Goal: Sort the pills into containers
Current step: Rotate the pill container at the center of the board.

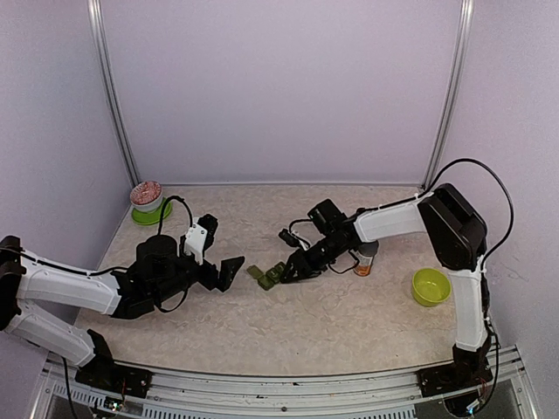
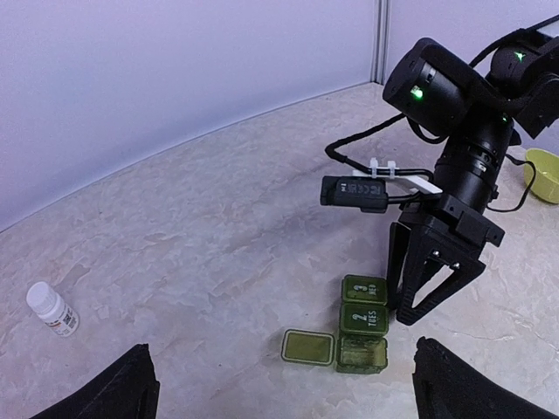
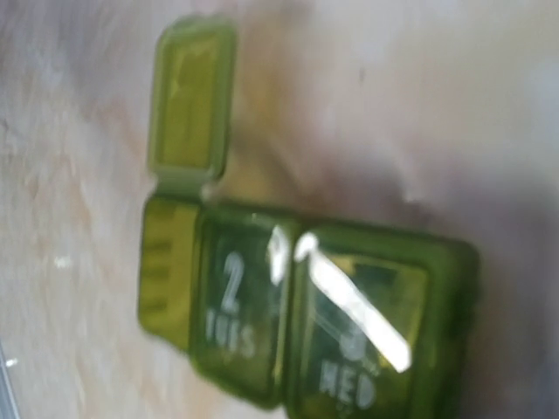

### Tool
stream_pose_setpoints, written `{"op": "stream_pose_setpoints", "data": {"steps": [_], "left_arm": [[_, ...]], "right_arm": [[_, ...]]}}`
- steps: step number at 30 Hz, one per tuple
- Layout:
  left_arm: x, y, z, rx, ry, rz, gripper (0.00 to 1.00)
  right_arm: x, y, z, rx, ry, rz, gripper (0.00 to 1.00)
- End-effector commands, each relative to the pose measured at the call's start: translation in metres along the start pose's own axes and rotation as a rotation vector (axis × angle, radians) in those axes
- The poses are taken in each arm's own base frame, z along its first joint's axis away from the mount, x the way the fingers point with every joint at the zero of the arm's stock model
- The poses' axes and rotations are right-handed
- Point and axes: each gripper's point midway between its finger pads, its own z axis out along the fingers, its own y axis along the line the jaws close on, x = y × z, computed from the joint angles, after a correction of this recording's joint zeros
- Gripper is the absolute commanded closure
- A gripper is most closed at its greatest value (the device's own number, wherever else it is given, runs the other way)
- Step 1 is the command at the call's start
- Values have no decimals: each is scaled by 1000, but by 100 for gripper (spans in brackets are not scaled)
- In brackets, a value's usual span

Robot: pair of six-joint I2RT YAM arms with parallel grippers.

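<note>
We hold our right claw [image 2: 403, 312] half-spread just beside the containers [image 2: 364, 319], likely for the lids (one end lid [image 2: 308, 346] already lies open); left claw [image 1: 232, 271] gapes wide, well apart.

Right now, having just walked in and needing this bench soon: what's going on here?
The right gripper is down beside the small dark green strip of three joined pill compartments, next to the closed lids marked 2 TUES and 3 WED; contact is unclear. The end compartment's lid lies flipped open on the table. The left gripper is open and empty, facing the strip from the other side. A small white bottle and an orange bottle sit apart, untouched.
</note>
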Motion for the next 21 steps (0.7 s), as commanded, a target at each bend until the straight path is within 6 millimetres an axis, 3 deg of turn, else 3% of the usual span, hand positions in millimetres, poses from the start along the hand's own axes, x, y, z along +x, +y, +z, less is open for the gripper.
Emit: {"op": "stream_pose_setpoints", "data": {"steps": [1,11,21], "left_arm": [[2,2,-5,-16,-4,-8,1],[6,5,-9,-26,-1,-13,1],[6,6,-10,-31,2,-9,1]], "right_arm": [[-16,-12,4,28,-13,-1,58],[-51,-11,18,-21,-26,-31,58],[-62,-6,27,-79,-28,-54,58]]}}
